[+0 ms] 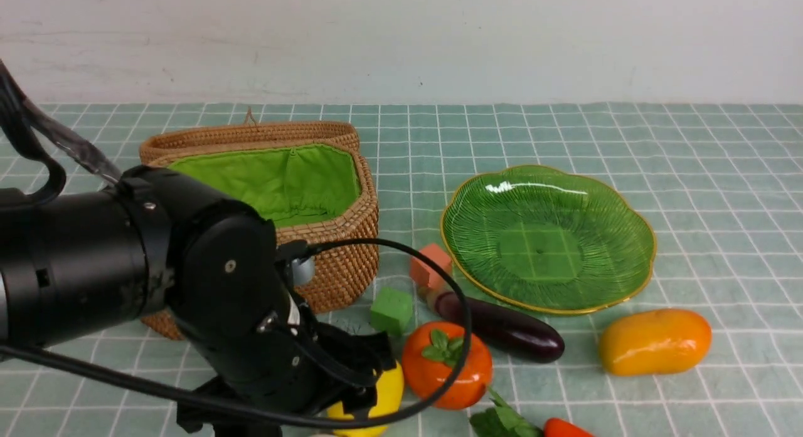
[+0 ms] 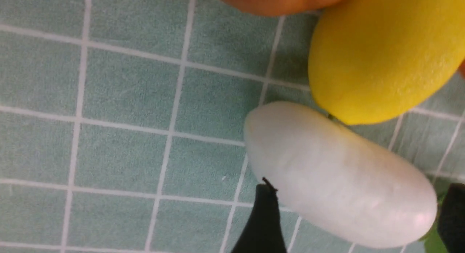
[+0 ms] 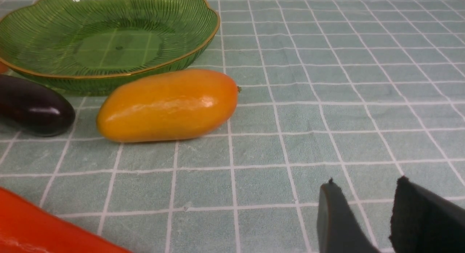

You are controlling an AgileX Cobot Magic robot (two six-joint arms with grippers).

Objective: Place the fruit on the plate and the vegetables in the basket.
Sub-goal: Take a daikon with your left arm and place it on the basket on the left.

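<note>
My left gripper (image 2: 359, 195) is low over the cloth, its jaws open wide on either side of the white radish (image 2: 319, 166), which lies against the yellow lemon (image 2: 381, 60). In the front view the left arm hides the radish; the lemon (image 1: 386, 393) peeks out beside the persimmon (image 1: 446, 365). The eggplant (image 1: 502, 327) and mango (image 1: 655, 341) lie in front of the green plate (image 1: 627, 236), which holds nothing. The basket (image 1: 339, 261) stands open at the left. My right gripper (image 3: 367, 182) hovers open over bare cloth, apart from the mango (image 3: 167, 106).
A pink cube (image 1: 430, 264) and a green cube (image 1: 391, 310) sit between basket and plate. A red-orange piece with green leaves (image 1: 564, 428) lies at the front edge. The left arm's cable loops over the persimmon. A white wall backs the table.
</note>
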